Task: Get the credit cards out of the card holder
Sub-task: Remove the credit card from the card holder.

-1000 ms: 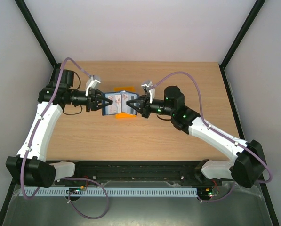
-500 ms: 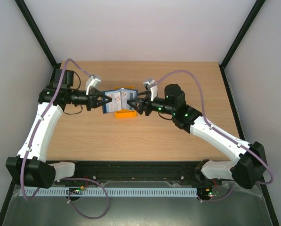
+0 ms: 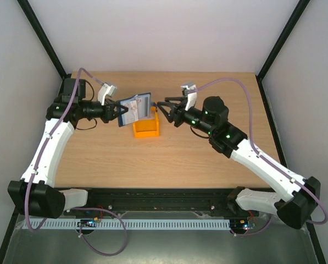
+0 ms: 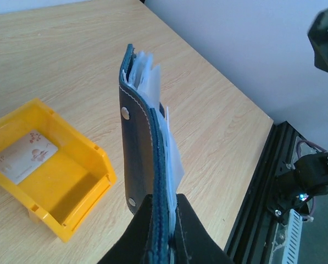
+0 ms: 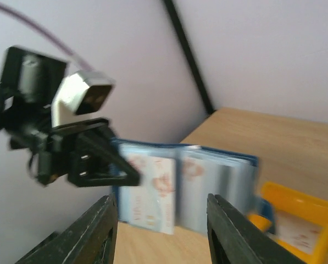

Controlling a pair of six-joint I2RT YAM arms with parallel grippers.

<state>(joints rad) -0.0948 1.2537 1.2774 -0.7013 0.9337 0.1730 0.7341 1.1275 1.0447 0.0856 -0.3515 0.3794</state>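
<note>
My left gripper (image 3: 117,113) is shut on the left edge of the card holder (image 3: 136,109) and holds it open, upright, above the table behind the orange bin. In the left wrist view the holder (image 4: 137,137) stands edge-on between my fingers, its clear sleeves fanned out. In the right wrist view the holder (image 5: 207,187) shows pale credit cards (image 5: 153,195) in its sleeves. My right gripper (image 3: 165,110) is open and empty, a short way right of the holder, not touching it. One white card with red marks (image 4: 22,157) lies in the bin.
The orange bin (image 3: 146,132) stands on the wooden table below the holder, and also shows in the left wrist view (image 4: 100,179) and the right wrist view (image 5: 276,195). Black frame posts and pale walls enclose the table on three sides.
My right gripper has drawn back to the right, away from the holder, and now stands open. My left gripper has moved the holder slightly back and left.
</note>
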